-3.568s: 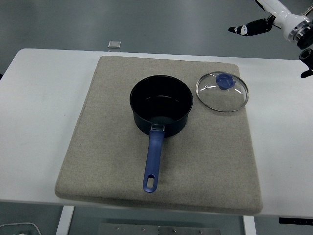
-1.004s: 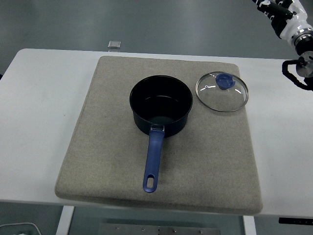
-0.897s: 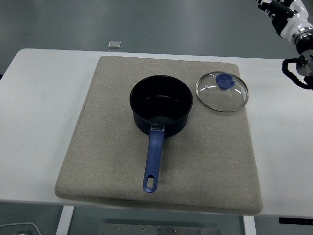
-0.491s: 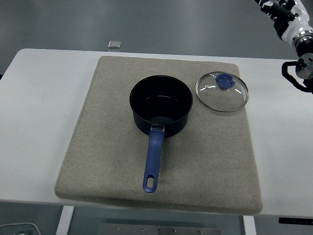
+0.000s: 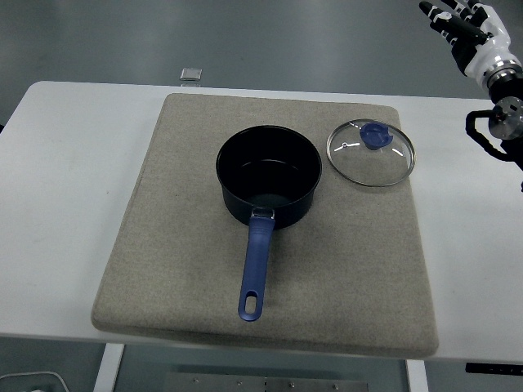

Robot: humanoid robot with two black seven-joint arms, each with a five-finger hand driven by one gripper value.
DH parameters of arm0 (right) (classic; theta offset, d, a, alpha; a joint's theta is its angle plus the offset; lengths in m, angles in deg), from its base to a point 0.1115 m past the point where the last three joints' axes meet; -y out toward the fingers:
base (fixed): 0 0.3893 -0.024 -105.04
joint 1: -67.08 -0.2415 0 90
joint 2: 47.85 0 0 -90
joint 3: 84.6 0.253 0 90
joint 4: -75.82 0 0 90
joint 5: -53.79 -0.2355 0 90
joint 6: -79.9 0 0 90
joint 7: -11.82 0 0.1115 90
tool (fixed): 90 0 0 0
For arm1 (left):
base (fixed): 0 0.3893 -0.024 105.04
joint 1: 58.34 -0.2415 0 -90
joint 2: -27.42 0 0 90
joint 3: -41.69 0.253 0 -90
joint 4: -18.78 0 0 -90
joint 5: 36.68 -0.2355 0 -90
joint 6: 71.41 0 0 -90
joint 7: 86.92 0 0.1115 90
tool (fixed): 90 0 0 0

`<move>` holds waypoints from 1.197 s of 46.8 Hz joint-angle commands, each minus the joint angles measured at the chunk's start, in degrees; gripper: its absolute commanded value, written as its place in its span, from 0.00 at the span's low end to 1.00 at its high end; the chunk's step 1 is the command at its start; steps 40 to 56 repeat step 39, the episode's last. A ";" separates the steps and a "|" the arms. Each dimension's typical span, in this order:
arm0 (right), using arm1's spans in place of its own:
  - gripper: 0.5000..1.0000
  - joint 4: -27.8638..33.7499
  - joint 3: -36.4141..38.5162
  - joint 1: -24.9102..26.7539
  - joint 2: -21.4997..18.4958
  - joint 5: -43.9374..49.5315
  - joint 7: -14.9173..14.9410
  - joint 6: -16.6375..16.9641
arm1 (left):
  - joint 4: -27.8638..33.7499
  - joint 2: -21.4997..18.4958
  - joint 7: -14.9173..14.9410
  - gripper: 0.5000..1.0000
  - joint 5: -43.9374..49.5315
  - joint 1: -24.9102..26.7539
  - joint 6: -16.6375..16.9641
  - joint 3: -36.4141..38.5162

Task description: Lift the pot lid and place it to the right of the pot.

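Note:
A dark blue pot [image 5: 268, 175] with a long blue handle [image 5: 255, 273] stands uncovered in the middle of a grey mat [image 5: 180, 245]. Its glass lid [image 5: 371, 153], with a blue knob [image 5: 376, 135], lies flat on the mat just right of the pot. My right hand [image 5: 458, 24] is raised at the top right corner, well above and right of the lid, fingers spread and holding nothing. The left arm does not show.
A small grey square object [image 5: 191, 74] sits just past the white table's far edge, beyond the mat's far left corner. Black cable loops hang from my right wrist [image 5: 490, 122] over the table's right side.
My right hand has drifted slightly left and down at the top right corner, with more of its fingers now showing. Pot and lid have not moved.

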 commanded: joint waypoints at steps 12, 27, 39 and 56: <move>0.80 -0.20 8.67 2.27 -0.30 0.25 -0.34 -0.14 | 0.00 0.00 -0.02 1.00 0.00 0.00 0.01 0.00; 0.80 -0.12 8.40 2.80 -0.74 0.96 0.45 -0.75 | 0.00 0.00 0.07 1.00 0.00 0.00 0.01 0.00; 0.80 -0.12 8.75 2.80 -0.74 0.78 0.45 -1.45 | 0.00 0.00 -0.02 1.00 0.00 0.00 0.01 0.00; 0.80 -0.12 8.75 2.80 -0.74 0.78 0.45 -1.45 | 0.00 0.00 -0.02 1.00 0.00 0.00 0.01 0.00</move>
